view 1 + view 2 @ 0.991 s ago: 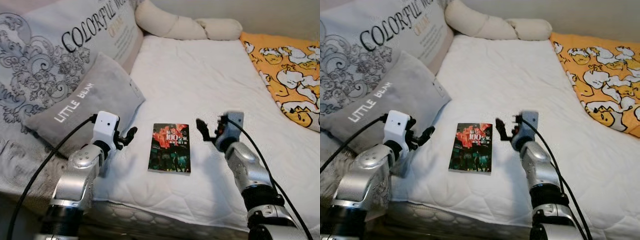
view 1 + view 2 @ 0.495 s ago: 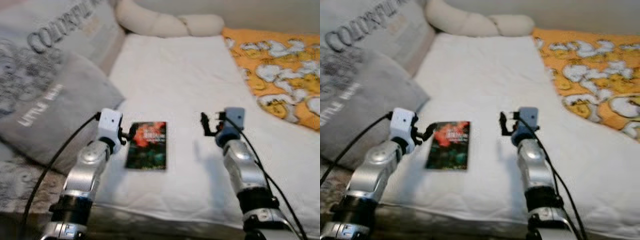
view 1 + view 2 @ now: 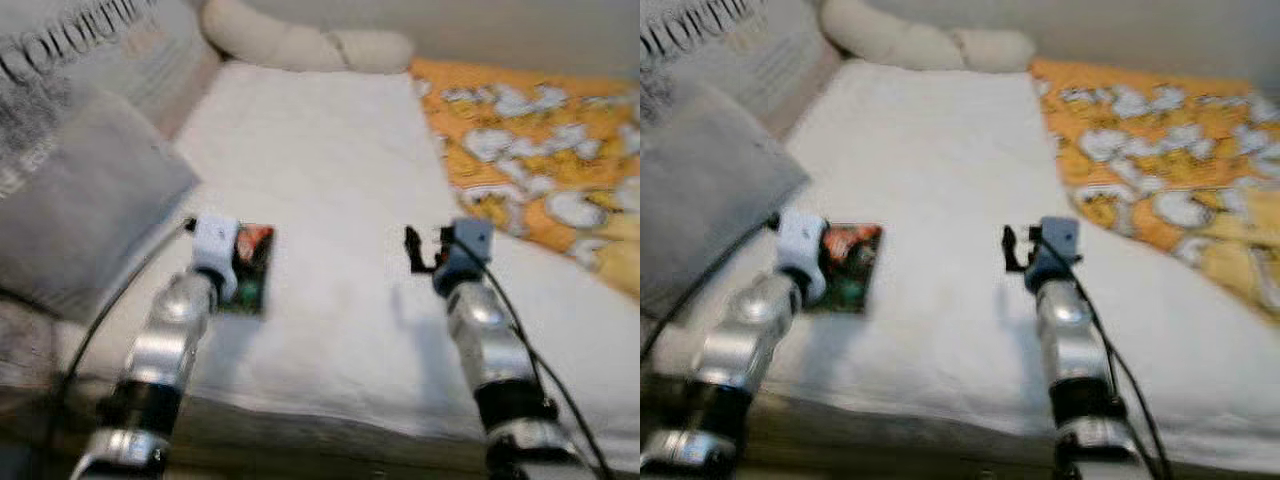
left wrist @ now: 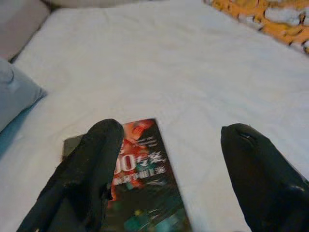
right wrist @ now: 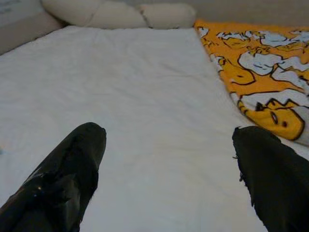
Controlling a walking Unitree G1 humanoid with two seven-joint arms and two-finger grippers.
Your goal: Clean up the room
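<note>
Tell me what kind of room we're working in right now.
Most likely a bedroom: a bed with a white quilted mattress cover, a grey cushion and a cream bolster pillow at its edges, and an orange cartoon-print blanket. The left gripper hangs open over a book.

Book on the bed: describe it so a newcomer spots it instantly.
On the white bed, look near the front edge, beside the grey pillow, where the open left gripper hovers. The book lies flat there: thin, dark cover with red artwork, the only dark thing on the sheet.
</note>
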